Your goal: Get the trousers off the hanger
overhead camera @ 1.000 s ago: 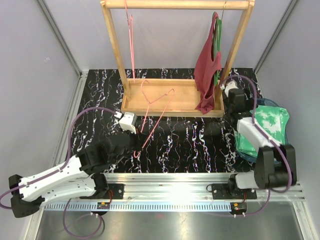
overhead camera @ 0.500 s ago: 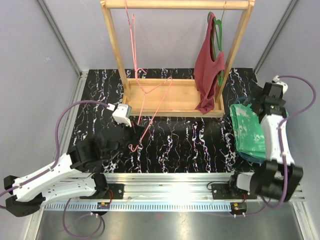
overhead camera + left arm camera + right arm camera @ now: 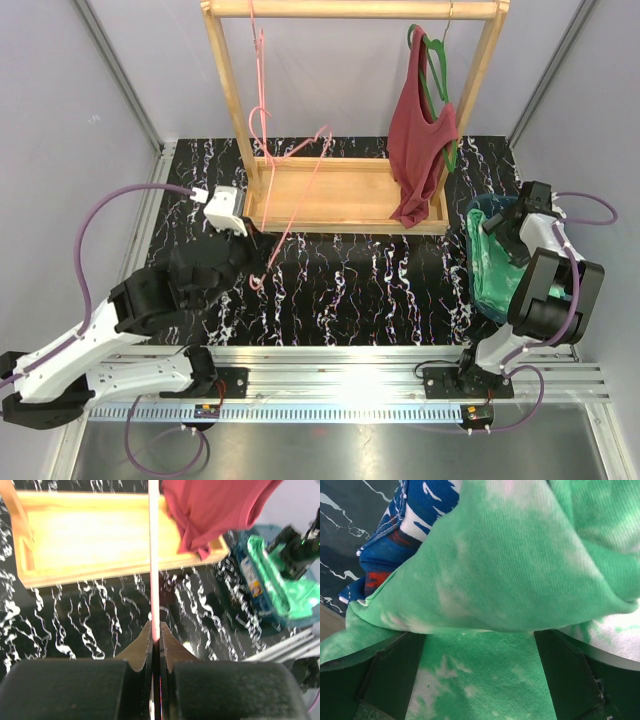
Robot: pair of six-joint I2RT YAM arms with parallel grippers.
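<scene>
The trousers lie in a folded pile at the table's right edge, the bright green pair [image 3: 492, 270] [image 3: 520, 555] in a dark blue basket [image 3: 395, 535] with white and red streaks. My right gripper [image 3: 500, 232] [image 3: 480, 680] hovers just over the green fabric, open, its fingers [image 3: 395, 675] spread wide with cloth showing between them. My left gripper [image 3: 248, 260] [image 3: 155, 636] is shut on the thin wire of a bare pink hanger [image 3: 295, 195] [image 3: 154, 555], which slants up toward the rack.
A wooden rack [image 3: 225, 90] stands on its tray base [image 3: 350, 195] at the back. A second pink hanger [image 3: 262, 70] hangs at its left; a maroon sleeveless top [image 3: 420, 140] on a green hanger [image 3: 432, 55] hangs at its right. Grey walls close both sides.
My right gripper turned, came down over the pile and opened fully; the green trousers now lie bunched there. My left gripper raised the pink hanger.
</scene>
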